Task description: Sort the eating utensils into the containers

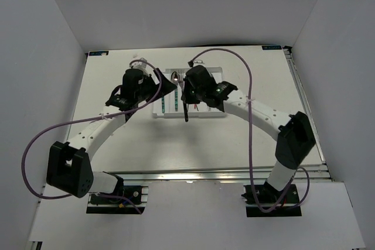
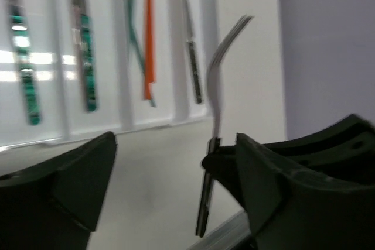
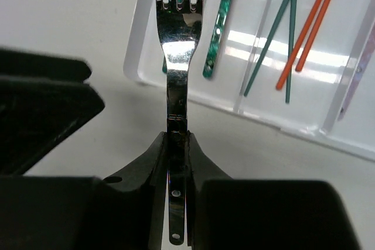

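Note:
My right gripper (image 3: 177, 140) is shut on the dark handle of a silver fork (image 3: 177, 39). The fork's tines reach over the far side of the white tray (image 3: 136, 65). In the top view the right gripper (image 1: 186, 96) hangs over the tray (image 1: 218, 113), and the fork's handle (image 1: 186, 113) points toward me. My left gripper (image 2: 176, 159) is open and empty just left of the fork (image 2: 218, 80). It also shows in the top view (image 1: 166, 88). The compartments hold teal-handled utensils (image 2: 87, 57), teal chopsticks (image 3: 275, 33) and orange chopsticks (image 3: 310, 27).
A dark-handled utensil (image 2: 192, 62) lies in the tray's right compartment in the left wrist view. A pale-handled piece (image 3: 358, 68) lies in another compartment. A left gripper finger (image 3: 41, 109) sits close left of the fork. White walls enclose the table (image 1: 117, 74).

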You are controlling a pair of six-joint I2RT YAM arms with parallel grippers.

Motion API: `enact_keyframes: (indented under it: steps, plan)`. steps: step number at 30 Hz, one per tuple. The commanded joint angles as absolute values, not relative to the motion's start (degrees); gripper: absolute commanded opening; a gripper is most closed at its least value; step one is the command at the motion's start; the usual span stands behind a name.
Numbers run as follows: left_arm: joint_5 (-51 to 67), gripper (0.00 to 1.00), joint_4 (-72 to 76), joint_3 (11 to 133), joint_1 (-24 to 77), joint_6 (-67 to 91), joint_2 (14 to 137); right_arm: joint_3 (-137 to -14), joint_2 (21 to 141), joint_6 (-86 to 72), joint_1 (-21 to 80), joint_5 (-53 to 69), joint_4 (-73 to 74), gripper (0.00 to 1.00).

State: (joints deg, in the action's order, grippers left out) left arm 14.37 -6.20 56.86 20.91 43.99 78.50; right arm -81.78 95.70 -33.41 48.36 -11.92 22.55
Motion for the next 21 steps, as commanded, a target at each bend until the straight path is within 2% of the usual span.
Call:
enact_keyframes:
  steps: [1,7,13,17,21]
  plan:
    - [-5.5,0.98,-18.1,59.8,21.2,43.3,72.0,-90.2,101.1,-33.8,48.2,-13.9,23.5,0.00]
    - [-31.7,0.98,-32.7,61.0,21.1,39.2,64.1,-110.9,120.5,-34.6,48.2,-12.8,27.8,0.00]
    - [-41.5,0.98,-37.2,56.8,21.1,30.0,58.6,-130.1,134.7,-35.9,47.5,-13.8,31.3,0.00]
    - [-45.7,0.98,-37.3,50.7,21.1,29.1,54.3,-128.1,136.5,-36.9,46.1,-11.7,25.8,0.00]
    - [-44.6,0.98,-36.9,49.7,21.1,28.8,51.2,-130.5,139.3,-36.7,45.9,-12.0,24.8,0.00]
